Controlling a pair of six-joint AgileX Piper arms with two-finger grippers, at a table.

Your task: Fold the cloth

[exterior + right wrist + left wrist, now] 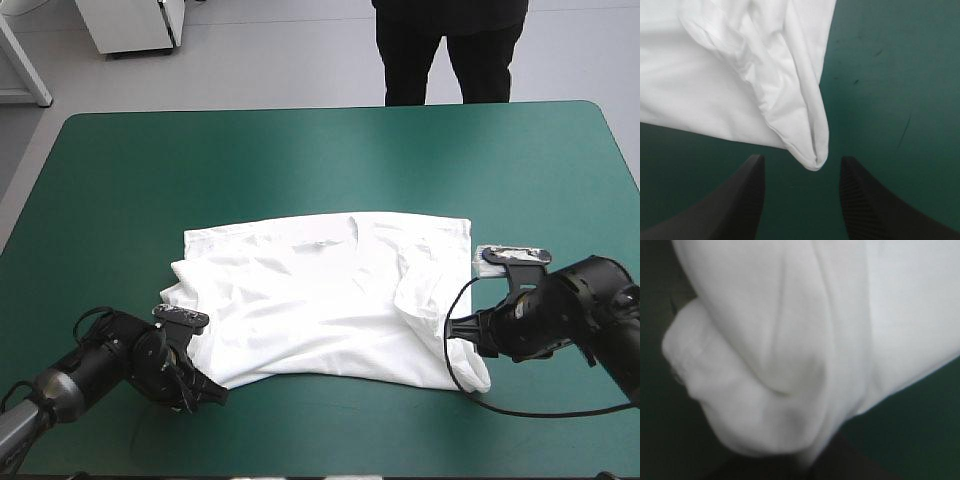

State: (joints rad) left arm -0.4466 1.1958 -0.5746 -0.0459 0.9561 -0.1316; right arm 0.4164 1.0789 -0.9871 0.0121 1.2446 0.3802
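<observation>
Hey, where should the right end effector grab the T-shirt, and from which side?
Take the T-shirt by its pointed near-right corner, where the layers taper to a tip. Come in low from the right: the open right end effector has that tip just ahead.

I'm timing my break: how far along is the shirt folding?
Done: the T-shirt lies spread on the table, wrinkled, with no tidy fold yet. In hand: the left gripper looks shut on its near-left corner; the right gripper is open, with the near-right corner just ahead between its fingers. Left: grasping that corner, then all the folds.
</observation>
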